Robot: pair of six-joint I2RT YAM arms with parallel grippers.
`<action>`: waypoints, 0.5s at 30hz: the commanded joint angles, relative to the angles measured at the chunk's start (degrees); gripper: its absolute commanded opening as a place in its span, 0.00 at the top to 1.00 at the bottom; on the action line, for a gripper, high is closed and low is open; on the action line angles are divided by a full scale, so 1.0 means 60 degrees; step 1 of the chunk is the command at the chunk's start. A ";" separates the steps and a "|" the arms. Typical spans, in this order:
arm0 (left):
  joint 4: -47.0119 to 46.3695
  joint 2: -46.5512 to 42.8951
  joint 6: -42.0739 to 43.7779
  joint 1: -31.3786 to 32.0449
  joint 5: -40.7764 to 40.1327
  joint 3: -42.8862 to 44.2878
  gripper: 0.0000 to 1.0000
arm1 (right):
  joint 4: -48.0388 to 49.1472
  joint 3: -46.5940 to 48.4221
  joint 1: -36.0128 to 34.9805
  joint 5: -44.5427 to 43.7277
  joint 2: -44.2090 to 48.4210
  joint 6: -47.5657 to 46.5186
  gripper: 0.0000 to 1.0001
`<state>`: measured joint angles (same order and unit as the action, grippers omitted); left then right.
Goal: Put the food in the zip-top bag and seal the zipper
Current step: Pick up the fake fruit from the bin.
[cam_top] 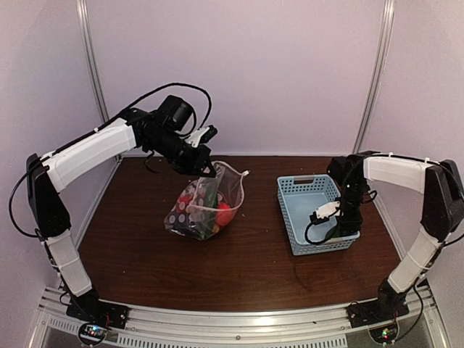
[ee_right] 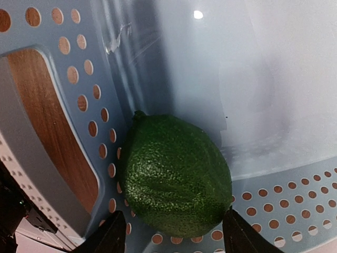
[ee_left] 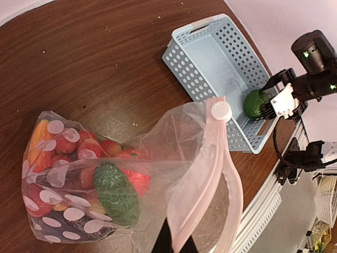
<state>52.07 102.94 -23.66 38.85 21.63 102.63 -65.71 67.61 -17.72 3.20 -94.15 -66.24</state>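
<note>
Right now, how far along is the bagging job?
Done: many pieces of food already sit inside the zip-top bag. In hand: the left gripper is shut on the zipper strip, holding the mouth up and open. The right gripper straddles a green fruit in a corner of the blue basket; whether it grips is unclear. Left: bag that fruit, then seal the zipper.

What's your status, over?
Left gripper shut on zipper, bag held up. Right gripper straddling green fruit in basket, grip unclear. Nothing blocking the bag.
</note>
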 commanded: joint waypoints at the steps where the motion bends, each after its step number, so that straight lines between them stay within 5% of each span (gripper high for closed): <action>1: -0.0293 -0.0120 0.0074 0.0014 0.0053 0.0000 1.00 | 0.0049 -0.0103 0.0038 -0.0313 -0.0300 0.0009 0.35; 15: -0.0300 -0.0105 0.0120 0.0014 0.0061 -0.0084 1.00 | 0.0460 -0.0244 0.0037 0.0168 -0.0670 0.0319 0.33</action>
<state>52.07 102.94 -23.66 38.85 21.69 102.63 -64.10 67.16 -17.69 2.72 -96.95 -65.56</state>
